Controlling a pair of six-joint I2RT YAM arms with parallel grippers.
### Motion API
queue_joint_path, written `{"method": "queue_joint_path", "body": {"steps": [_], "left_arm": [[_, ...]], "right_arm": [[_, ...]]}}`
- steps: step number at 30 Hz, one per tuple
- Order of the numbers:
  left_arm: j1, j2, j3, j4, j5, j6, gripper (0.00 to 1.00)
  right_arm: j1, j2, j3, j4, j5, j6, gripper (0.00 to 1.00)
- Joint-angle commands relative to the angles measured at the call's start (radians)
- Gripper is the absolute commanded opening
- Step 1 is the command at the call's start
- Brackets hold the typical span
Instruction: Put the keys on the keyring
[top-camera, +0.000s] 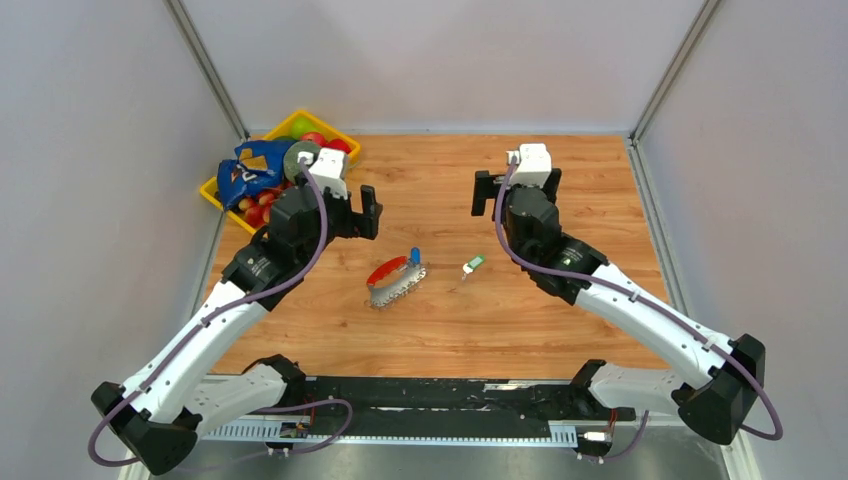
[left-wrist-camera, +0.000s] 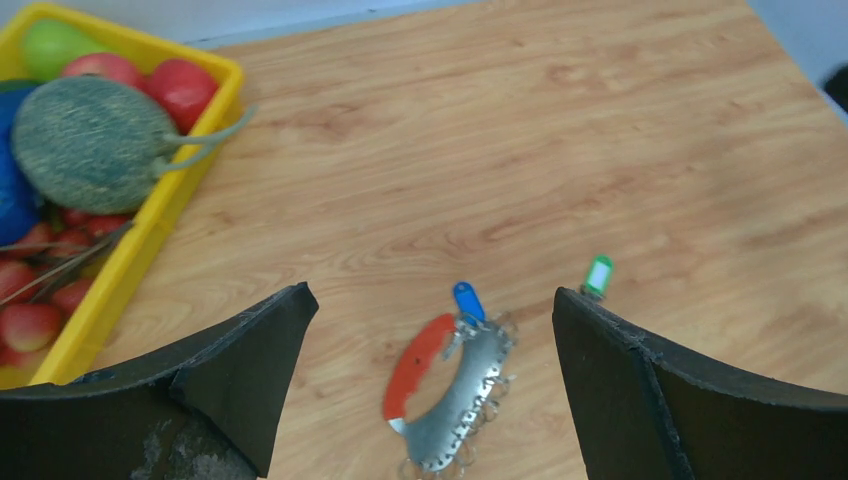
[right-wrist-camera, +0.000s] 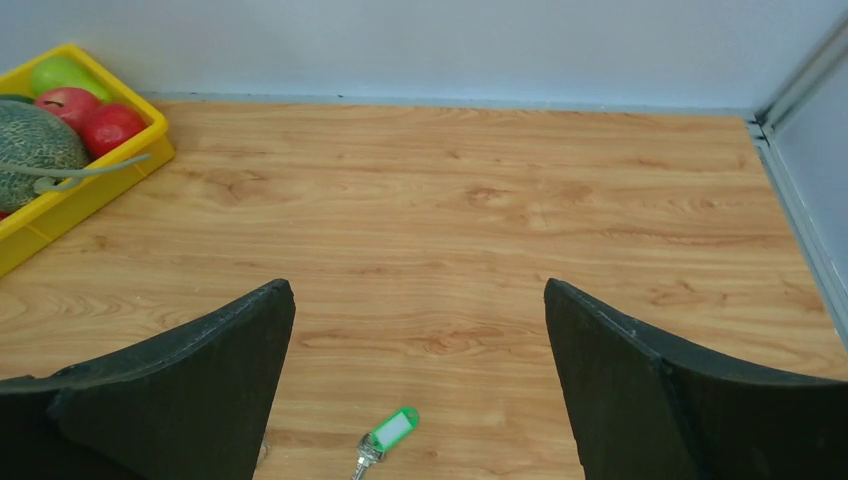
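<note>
The left gripper (left-wrist-camera: 430, 293), its fingers wide apart, hangs over the keyring (top-camera: 395, 281), which lies in the middle of the counter (top-camera: 450, 325) with the blue key (top-camera: 414, 256) touching its far end. To the right lies the green key (top-camera: 473, 265), apart from the ring. Near it is the right gripper (right-wrist-camera: 417, 286), also spread and holding nothing.

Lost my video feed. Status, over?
Both open: left claw facing keyring, right claw facing green key. Keyring has blue key against it; green key apart. Nothing between.
</note>
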Motion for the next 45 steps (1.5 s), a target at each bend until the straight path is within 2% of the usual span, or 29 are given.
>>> {"method": "queue_joint_path", "body": {"steps": [1, 4, 8, 11, 15, 21, 27, 30, 37, 41, 43, 44, 45], "left_arm": [[0.001, -0.036, -0.028, 0.005, -0.254, -0.090, 1.00], [0.002, -0.040, -0.069, 0.026, -0.143, -0.098, 1.00], [0.001, 0.029, -0.070, -0.035, -0.096, -0.164, 1.00], [0.001, 0.081, -0.091, -0.037, -0.064, -0.193, 1.00], [0.000, 0.087, -0.153, 0.027, 0.002, -0.208, 1.00], [-0.018, 0.104, -0.203, 0.022, 0.029, -0.226, 1.00], [-0.033, 0.096, -0.274, -0.002, 0.051, -0.268, 1.00], [-0.036, 0.085, -0.306, -0.032, 0.037, -0.301, 1.00], [-0.037, 0.085, -0.353, -0.099, -0.003, -0.394, 0.99], [-0.037, 0.092, -0.404, -0.059, -0.006, -0.403, 0.91], [-0.038, 0.103, -0.440, -0.022, -0.004, -0.389, 0.81], [-0.037, 0.110, -0.448, -0.003, -0.004, -0.384, 0.70], [-0.037, 0.114, -0.457, 0.001, -0.008, -0.376, 0.64]], "right_arm": [[-0.001, -0.062, 0.021, -0.067, 0.113, 0.126, 1.00], [-0.003, -0.130, -0.030, -0.068, 0.026, 0.133, 1.00], [-0.003, -0.188, -0.051, -0.063, -0.171, 0.050, 1.00], [-0.004, -0.224, -0.084, -0.035, -0.195, 0.034, 1.00], [-0.005, -0.272, -0.184, 0.055, -0.210, 0.090, 1.00], [-0.003, -0.131, -0.137, -0.055, -0.243, 0.131, 1.00], [0.003, -0.058, -0.149, -0.112, -0.454, 0.146, 1.00], [0.017, -0.054, -0.179, -0.112, -0.537, 0.146, 0.96], [0.101, -0.052, -0.241, -0.112, -0.521, 0.170, 0.90], [0.148, -0.046, -0.255, -0.112, -0.506, 0.192, 0.88], [0.160, -0.046, -0.258, -0.112, -0.504, 0.201, 0.88], [0.165, -0.044, -0.260, -0.112, -0.505, 0.203, 0.88], [0.170, -0.043, -0.261, -0.112, -0.506, 0.204, 0.88]]}}
